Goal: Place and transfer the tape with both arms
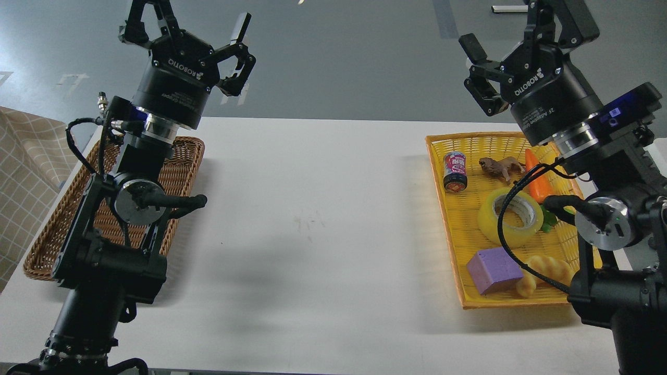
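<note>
The tape [491, 220], a translucent yellow roll with a whitish core, lies flat in the yellow basket [441, 200] on the right side of the table. A black cable of my right arm crosses in front of it. My right gripper [513, 31] is open and empty, raised high above the basket's far end, well above the tape. My left gripper [190, 21] is open and empty, raised high above the far end of the brown wicker basket [185, 161] on the left.
The yellow basket also holds a small can [455, 171], a brown lion toy [501, 166], an orange carrot [536, 174], a purple cube [492, 271] and a yellowish croissant toy [550, 270]. The white table [312, 219] lies between the baskets. A checked cloth [26, 166] is at far left.
</note>
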You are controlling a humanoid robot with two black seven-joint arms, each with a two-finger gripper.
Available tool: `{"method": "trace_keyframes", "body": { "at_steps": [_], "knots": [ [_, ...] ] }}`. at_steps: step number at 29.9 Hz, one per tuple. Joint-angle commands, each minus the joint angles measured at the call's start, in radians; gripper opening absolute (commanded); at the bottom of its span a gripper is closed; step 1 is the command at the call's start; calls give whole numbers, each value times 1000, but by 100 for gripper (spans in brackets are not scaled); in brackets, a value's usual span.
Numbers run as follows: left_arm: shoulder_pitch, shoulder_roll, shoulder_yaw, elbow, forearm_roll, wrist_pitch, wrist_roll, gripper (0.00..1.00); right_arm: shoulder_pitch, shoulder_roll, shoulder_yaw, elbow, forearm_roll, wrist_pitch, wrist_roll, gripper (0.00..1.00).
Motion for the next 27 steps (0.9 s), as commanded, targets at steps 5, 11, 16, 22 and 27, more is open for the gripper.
{"method": "trace_keyframes", "body": {
  "at_steps": [5,11,16,22,27],
  "knots": [
    [17,5,4,-36,6,13,-121,98,-2,0,1,-3,-1,-2,0,100],
    [25,5,6,-36,6,13,-123,98,-2,0,1,-2,-1,0,0,100],
    [25,11,7,-36,6,7,-120,98,0,0,1,-2,-1,0,2,100],
    [26,19,12,-35,11,5,-118,98,1,0,-4,8,-3,9,-2,99],
    [29,39,12,-24,11,5,-118,98,9,-89,-38,8,-36,9,-5,98]
  ]
}}
